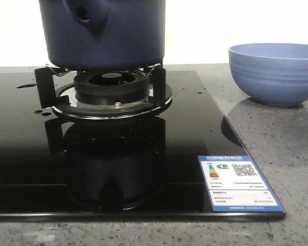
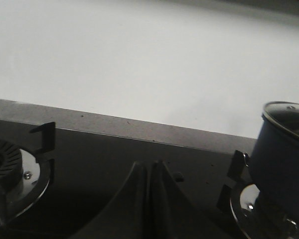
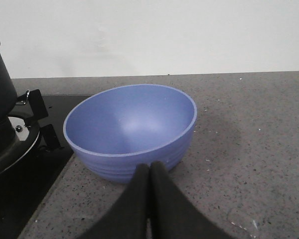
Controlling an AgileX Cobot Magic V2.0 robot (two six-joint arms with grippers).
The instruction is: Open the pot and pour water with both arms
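Note:
The dark navy pot [image 1: 105,33] stands on the burner's black supports [image 1: 113,89], its stub handle with a round hole [image 1: 84,14] facing the front view. The left wrist view catches the pot [image 2: 281,164] at one edge with a glass lid [image 2: 289,117] on it. My left gripper [image 2: 149,164] is shut and empty over the black glass hob, well apart from the pot. My right gripper [image 3: 150,167] is shut with nothing in it, its tips just in front of the periwinkle ribbed bowl [image 3: 130,129]. Neither arm shows in the front view.
The bowl [image 1: 274,72] rests on the speckled grey counter [image 1: 277,138] to the right of the black hob [image 1: 92,164]. An energy label [image 1: 238,184] is stuck on the hob's front right corner. A second burner [image 2: 10,172] lies by the left gripper. A white wall stands behind.

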